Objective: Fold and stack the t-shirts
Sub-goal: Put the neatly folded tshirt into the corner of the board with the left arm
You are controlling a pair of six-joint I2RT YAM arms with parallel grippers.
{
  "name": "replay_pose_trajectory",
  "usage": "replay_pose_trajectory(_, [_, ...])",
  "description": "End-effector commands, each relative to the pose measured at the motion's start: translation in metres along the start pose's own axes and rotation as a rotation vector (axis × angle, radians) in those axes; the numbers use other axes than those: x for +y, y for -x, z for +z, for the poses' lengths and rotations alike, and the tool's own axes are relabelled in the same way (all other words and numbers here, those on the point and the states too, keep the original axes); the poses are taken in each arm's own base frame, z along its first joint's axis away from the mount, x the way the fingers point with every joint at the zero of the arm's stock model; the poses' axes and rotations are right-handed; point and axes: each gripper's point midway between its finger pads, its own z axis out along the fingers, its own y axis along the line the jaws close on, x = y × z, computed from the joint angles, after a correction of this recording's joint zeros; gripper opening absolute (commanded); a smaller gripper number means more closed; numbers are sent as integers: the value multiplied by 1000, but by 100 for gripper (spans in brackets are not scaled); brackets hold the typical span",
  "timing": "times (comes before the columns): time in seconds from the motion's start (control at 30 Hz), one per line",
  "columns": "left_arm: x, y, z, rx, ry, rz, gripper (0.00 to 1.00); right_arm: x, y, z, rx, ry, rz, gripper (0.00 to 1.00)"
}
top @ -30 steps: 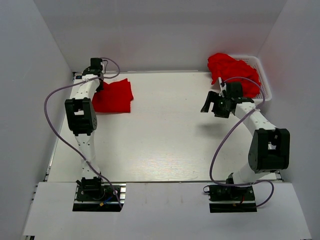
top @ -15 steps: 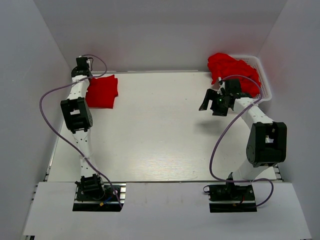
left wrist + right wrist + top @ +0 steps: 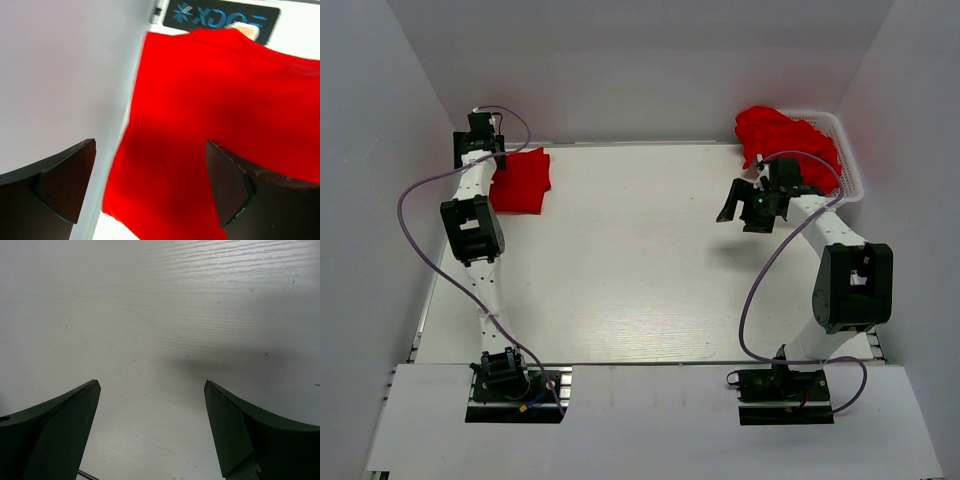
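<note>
A folded red t-shirt (image 3: 523,180) lies flat at the table's far left corner, close to the left wall. My left gripper (image 3: 487,158) hangs over its left edge. In the left wrist view the left gripper (image 3: 150,167) stands open above the t-shirt (image 3: 215,115), its fingers clear of the cloth. A crumpled heap of red t-shirts (image 3: 782,142) fills the white basket (image 3: 854,182) at the far right. My right gripper (image 3: 742,203) hovers open just left of the basket. The right wrist view shows the right gripper (image 3: 151,392) over bare table with nothing between its fingers.
White walls enclose the table on the left, back and right. The left wall stands right beside the folded shirt and the left wrist. A black label plate (image 3: 220,17) shows at the table's far edge behind the shirt. Purple cables loop off both arms.
My left gripper pulled the folded shirt toward the far left corner, then opened and let it go. The right gripper stayed in place and stayed open.
</note>
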Motion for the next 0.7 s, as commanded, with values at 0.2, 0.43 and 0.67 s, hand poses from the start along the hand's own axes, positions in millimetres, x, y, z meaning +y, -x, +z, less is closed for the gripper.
replay_pose_trajectory(0.2, [-37,82,-180,-135,-500,-194,100,19,21,-28,-126,47,-78,90])
replay_pose_trajectory(0.43, [-125,28,-303,-126,-757,-220,100,5,-21,-47,-138,10,-81,90])
replay_pose_trajectory(0.67, [-178,-54,-430,-113,-1043,-133,100,-3,-50,-62,-173,-4,-94,90])
